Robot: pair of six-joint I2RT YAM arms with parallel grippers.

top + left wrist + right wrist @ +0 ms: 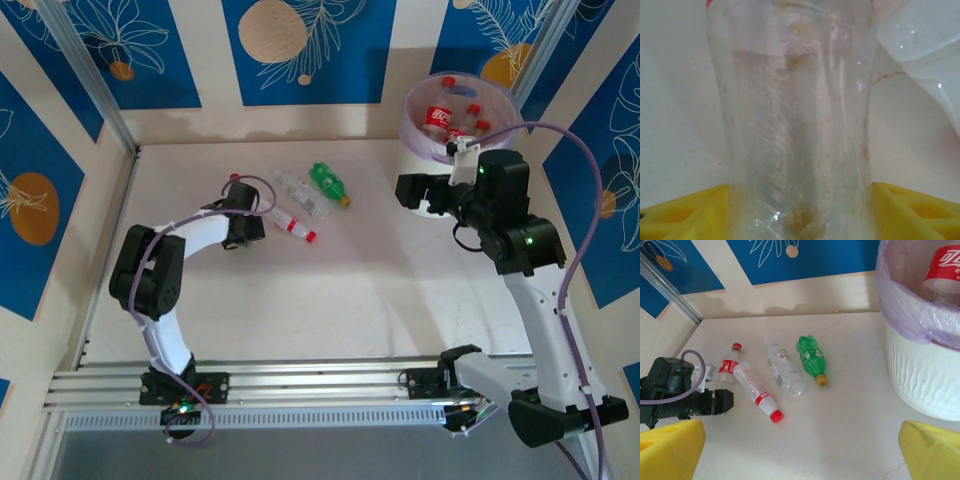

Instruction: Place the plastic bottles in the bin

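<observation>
Left jaws pinch both sides of a clear red-capped bottle [729,367] lying on the table [350,290], 3 other plastic bottles [757,392] beside it. Right jaws gape wide, empty, near the ridged white bin [925,375].

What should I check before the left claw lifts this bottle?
1. Red-labelled bottle sits between the left claw's fingers: ok, both sides touched.
2. Grip firm enough to lift: cannot tell.
3. Slanted red-capped bottle apart from it: cannot tell, it lies close beside.
4. Right claw open and empty: ok.
5. Bin upright with room: ok.
</observation>
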